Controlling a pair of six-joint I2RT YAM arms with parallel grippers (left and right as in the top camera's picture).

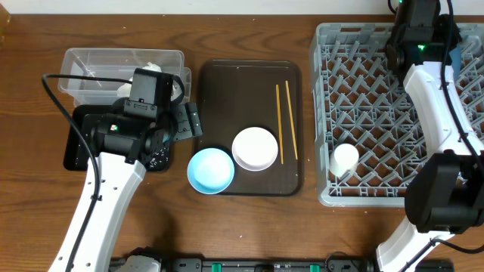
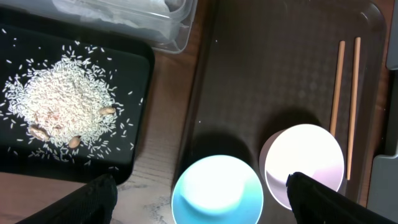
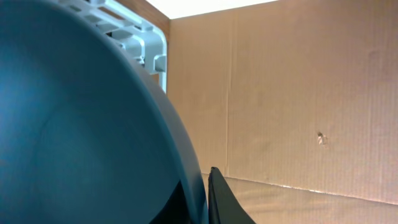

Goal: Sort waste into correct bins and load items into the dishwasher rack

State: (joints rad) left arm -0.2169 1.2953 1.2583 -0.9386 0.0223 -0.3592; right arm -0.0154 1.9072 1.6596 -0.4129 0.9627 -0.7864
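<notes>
Here, the right hand, seemingly clamped on the rim of the dark blue bowl over the far right corner of the dishwasher rack, should lower the bowl on edge between upright pegs before its fingers part.

Overhead, left wrist above black tray

Brown tray, wooden table (cardboard wall beyond)

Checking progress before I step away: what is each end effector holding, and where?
Right end effector: dark blue bowl, by its rim. Left end effector: nothing.
</notes>
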